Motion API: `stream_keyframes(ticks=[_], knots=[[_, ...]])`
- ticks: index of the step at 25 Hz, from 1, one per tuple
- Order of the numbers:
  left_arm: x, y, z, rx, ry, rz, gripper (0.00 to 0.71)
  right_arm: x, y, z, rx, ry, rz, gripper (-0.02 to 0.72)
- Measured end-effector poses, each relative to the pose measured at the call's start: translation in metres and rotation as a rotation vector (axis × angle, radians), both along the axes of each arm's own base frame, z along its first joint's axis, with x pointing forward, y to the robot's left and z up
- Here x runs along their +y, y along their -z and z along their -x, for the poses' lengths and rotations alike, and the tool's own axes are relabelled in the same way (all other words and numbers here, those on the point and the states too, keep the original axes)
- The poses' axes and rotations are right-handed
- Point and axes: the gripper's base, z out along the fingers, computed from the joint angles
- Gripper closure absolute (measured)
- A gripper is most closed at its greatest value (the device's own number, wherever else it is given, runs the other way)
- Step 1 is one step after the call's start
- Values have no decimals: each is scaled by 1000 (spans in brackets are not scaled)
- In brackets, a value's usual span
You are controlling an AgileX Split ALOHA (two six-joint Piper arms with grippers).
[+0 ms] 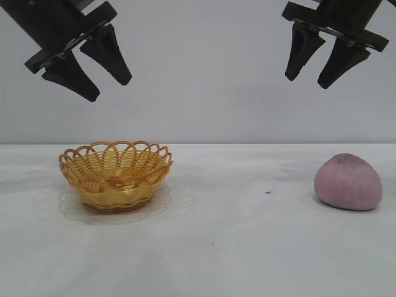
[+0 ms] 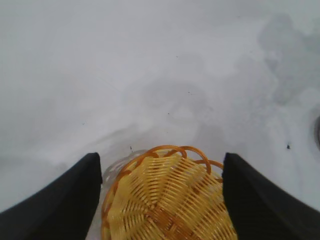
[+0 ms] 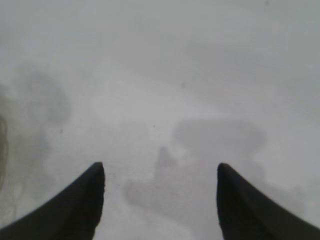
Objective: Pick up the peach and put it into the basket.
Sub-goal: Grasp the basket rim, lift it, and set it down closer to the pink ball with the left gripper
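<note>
The peach [image 1: 348, 182], a dull mauve-pink lump with grey smudges, lies on the table at the right. The wicker basket [image 1: 116, 174], yellow with an orange looped rim, stands at the left and holds nothing. My left gripper [image 1: 109, 86] hangs open high above the basket; in the left wrist view the basket [image 2: 167, 200] shows far below between the spread fingers [image 2: 161, 160]. My right gripper [image 1: 307, 80] hangs open high up, above and a little left of the peach. The right wrist view shows only bare table between its open fingertips [image 3: 161, 167]; the peach is out of that view.
The white table [image 1: 235, 241] runs between basket and peach, with a small dark speck [image 1: 267, 192] left of the peach. A pale wall stands behind.
</note>
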Motion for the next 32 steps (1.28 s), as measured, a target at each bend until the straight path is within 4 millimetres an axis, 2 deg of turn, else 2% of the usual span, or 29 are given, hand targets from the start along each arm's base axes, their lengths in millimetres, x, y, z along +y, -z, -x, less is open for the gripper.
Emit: stream_keyframes(ticks=[21,27,32], knots=[[0,-1,0,2,10,-4,219,0,0,0,0,0,0,250],[3,-17,-1,-13,217,-185,219,0,0,1,11,-5,0,250],[2,-34,-14,-5,376,-308,219,0,-1,1,11,-7,-1,250]])
